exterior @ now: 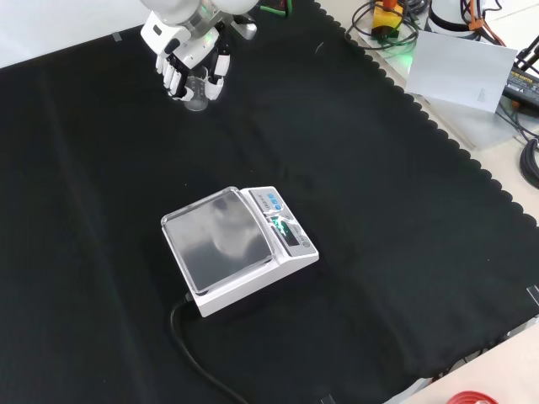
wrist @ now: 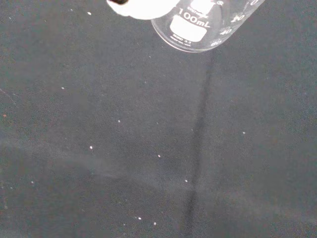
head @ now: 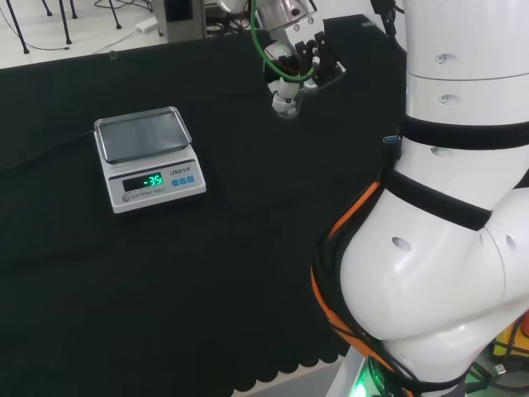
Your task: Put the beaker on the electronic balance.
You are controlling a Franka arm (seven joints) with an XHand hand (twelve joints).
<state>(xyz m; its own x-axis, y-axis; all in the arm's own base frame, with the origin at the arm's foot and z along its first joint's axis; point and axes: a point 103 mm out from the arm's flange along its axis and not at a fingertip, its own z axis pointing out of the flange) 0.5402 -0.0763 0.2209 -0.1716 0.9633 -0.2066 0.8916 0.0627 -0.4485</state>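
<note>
A small clear glass beaker (exterior: pixel 197 91) sits inside the black and white hand (exterior: pixel 187 57), whose fingers curl round it near the far edge of the cloth, a little left of centre, in the front view. In the head view the hand (head: pixel 299 64) hangs above the cloth at the top centre, the beaker (head: pixel 286 103) poking out below it. The wrist view has the beaker's base (wrist: pixel 198 29) close up beside a white fingertip (wrist: pixel 143 7), over bare black cloth. The electronic balance (exterior: pixel 236 244) stands mid-cloth with a bare steel pan (head: pixel 142 134) and a lit green display, well apart from the hand.
A black cable (exterior: pixel 198 358) runs from the balance toward the near edge in the front view. The arm's big white links (head: pixel 446 207) fill the head view's right. Cables, a grey sheet (exterior: pixel 467 71) and other gear lie off the cloth's scalloped right edge.
</note>
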